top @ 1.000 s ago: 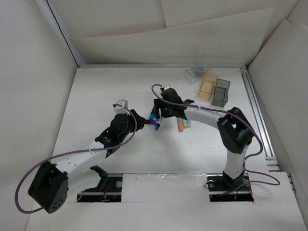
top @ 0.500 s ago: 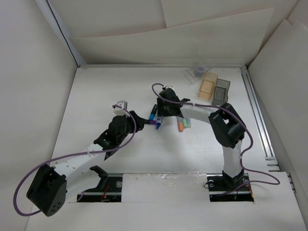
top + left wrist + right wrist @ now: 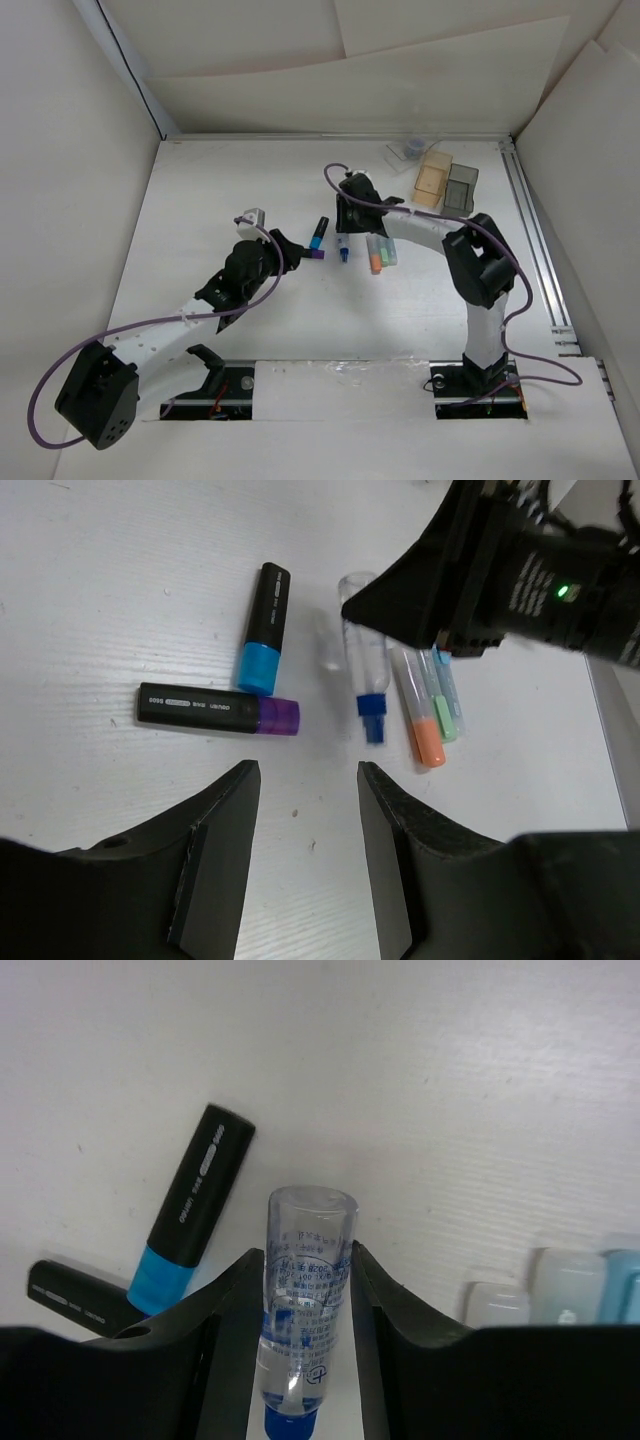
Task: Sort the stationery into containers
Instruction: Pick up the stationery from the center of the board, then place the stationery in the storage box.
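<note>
Markers half hidden a second ago now lie in plain sight, because the right end effector (image 3: 306,1258) has drawn back toward the far side. Its fingers have narrowed and now pinch the far end of the blue-tipped clear pen (image 3: 343,248). The pen points near and has shifted a little right, clear of the markers. Whether it rests on the worktop (image 3: 220,200) or hangs just above it I cannot tell.

Left of the pen lies the black marker with teal band (image 3: 262,625), and the purple-tipped marker (image 3: 215,708) lies crosswise just beside its near end. The orange stick (image 3: 376,262) and pale-blue stick (image 3: 389,250) lie side by side just right of the pen, unmoved.

The left end effector (image 3: 307,772) hovers near the purple-tipped marker, fingers slightly spread and empty, as before. The clear cup (image 3: 413,148), wooden box (image 3: 433,180) and dark grey box (image 3: 459,192) stand together at the far right, unchanged.
</note>
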Action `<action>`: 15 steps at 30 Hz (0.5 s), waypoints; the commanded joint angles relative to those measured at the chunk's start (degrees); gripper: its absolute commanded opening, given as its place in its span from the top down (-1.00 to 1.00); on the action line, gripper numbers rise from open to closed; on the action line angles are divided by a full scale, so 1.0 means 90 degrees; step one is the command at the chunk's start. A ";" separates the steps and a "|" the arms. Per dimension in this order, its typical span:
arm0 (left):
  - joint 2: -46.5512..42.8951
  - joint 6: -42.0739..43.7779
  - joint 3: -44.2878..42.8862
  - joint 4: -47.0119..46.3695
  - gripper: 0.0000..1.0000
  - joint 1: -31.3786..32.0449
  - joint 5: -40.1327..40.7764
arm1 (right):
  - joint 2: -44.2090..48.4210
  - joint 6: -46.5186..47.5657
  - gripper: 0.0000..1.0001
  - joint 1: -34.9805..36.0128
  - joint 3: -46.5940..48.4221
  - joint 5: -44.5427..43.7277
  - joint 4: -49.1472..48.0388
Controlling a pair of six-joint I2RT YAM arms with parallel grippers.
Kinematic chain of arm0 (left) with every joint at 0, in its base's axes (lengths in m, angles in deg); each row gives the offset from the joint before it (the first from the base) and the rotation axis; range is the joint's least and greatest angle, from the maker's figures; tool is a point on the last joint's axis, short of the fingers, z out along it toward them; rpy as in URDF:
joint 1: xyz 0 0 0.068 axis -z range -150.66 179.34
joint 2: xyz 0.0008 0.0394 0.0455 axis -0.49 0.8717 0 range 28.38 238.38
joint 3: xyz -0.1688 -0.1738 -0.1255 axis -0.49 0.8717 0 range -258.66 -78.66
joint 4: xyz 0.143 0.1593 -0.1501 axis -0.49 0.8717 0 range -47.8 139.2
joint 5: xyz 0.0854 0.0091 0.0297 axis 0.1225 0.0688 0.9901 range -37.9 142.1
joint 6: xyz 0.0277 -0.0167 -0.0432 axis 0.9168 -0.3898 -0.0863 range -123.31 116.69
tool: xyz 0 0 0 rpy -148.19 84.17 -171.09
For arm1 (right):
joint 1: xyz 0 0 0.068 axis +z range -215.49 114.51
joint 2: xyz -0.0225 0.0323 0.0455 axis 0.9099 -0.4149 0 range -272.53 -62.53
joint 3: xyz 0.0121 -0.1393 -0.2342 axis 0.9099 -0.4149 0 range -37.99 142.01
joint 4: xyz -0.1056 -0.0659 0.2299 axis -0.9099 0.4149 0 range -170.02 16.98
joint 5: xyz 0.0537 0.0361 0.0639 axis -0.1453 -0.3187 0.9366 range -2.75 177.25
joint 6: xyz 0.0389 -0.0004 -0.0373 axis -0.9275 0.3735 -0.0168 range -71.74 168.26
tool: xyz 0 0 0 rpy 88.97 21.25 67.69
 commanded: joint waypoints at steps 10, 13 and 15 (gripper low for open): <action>0.0252 0.0075 0.0043 -0.0514 0.19 0.0027 -0.0153 | -0.0394 0.1164 0.73 -0.1690 0.2973 -0.1448 -0.0747; 0.0378 0.0075 0.0043 -0.0631 0.19 0.0027 -0.0153 | -0.1000 0.1310 0.73 -0.2013 0.3618 -0.1790 -0.1186; 0.0437 0.0075 0.0043 -0.0631 0.19 0.0027 -0.0153 | -0.1314 0.1311 0.73 -0.2140 0.4020 -0.2024 -0.1255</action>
